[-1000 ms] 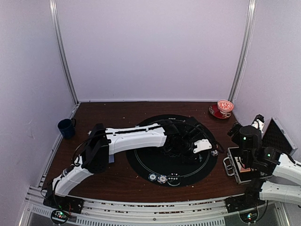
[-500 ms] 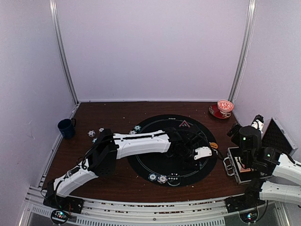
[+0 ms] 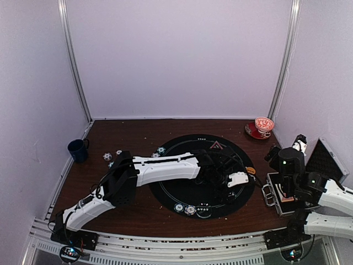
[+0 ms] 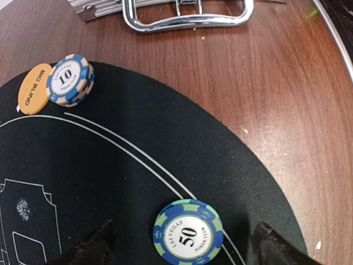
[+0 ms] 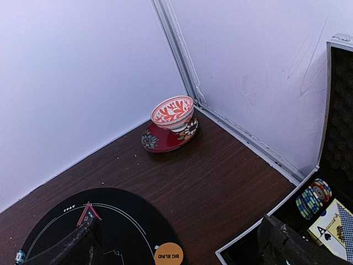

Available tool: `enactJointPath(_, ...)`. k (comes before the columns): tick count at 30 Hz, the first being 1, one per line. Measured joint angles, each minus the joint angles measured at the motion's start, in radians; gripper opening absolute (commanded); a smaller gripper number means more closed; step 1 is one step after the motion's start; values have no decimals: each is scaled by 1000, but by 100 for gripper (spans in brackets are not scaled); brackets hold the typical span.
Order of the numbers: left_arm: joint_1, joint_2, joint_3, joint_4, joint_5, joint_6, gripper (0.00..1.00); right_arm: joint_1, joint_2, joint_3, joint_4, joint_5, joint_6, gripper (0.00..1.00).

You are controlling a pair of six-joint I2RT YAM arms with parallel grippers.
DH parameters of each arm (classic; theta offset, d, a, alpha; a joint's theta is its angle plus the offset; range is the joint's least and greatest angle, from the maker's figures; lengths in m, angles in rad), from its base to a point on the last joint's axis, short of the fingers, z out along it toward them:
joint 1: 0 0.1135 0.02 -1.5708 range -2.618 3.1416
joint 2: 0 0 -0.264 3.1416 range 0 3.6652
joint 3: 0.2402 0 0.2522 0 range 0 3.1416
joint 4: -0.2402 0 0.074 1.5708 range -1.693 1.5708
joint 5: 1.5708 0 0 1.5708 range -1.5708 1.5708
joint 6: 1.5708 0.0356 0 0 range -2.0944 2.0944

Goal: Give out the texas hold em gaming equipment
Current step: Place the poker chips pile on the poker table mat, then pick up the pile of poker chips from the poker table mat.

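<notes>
A blue-and-green "50" poker chip point(image 4: 188, 232) lies flat on the black round mat point(image 4: 110, 176) between the fingers of my left gripper point(image 4: 185, 229), which is open with a gap on each side of the chip. Further along the mat's edge sit a small stack of blue "10" chips point(image 4: 69, 80) and an orange "BIG BLIND" disc point(image 4: 34, 88). From above, the left gripper point(image 3: 238, 179) is at the mat's right side beside the orange disc point(image 3: 251, 170). My right gripper point(image 3: 300, 143) hangs open over the metal case point(image 3: 284, 193), holding nothing. The case holds chips point(image 5: 313, 199) and cards point(image 5: 331, 223).
A red triangle marker point(image 3: 214, 145) lies at the mat's far side. More chips sit at its front point(image 3: 190, 210) and on the wood at the left point(image 3: 107, 156). A red-patterned cup and saucer point(image 3: 262, 126) stand at the back right, a blue mug point(image 3: 78, 149) at the left.
My left arm shifted a little at the mat's right edge. The right arm barely moved.
</notes>
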Motion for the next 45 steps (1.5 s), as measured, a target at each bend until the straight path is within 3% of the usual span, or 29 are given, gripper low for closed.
enactJointPath(7,1,-56,-28,-15,-64,4,98,0,-9,0,14,-37,-29,100)
enactJointPath(14,52,-421,-303,43,-118,16,98,0,103,51,23,-182,-85,100)
enactJointPath(18,169,-642,-480,114,-128,15,98,3,282,137,14,-348,-112,100)
enactJointPath(25,431,-900,-825,194,-190,15,98,97,521,242,-69,-577,-135,98)
enactJointPath(36,685,-1073,-1223,240,-173,7,98,171,653,284,-189,-748,-148,96)
enactJointPath(45,730,-1122,-1418,343,-126,2,98,176,697,280,-232,-776,-148,92)
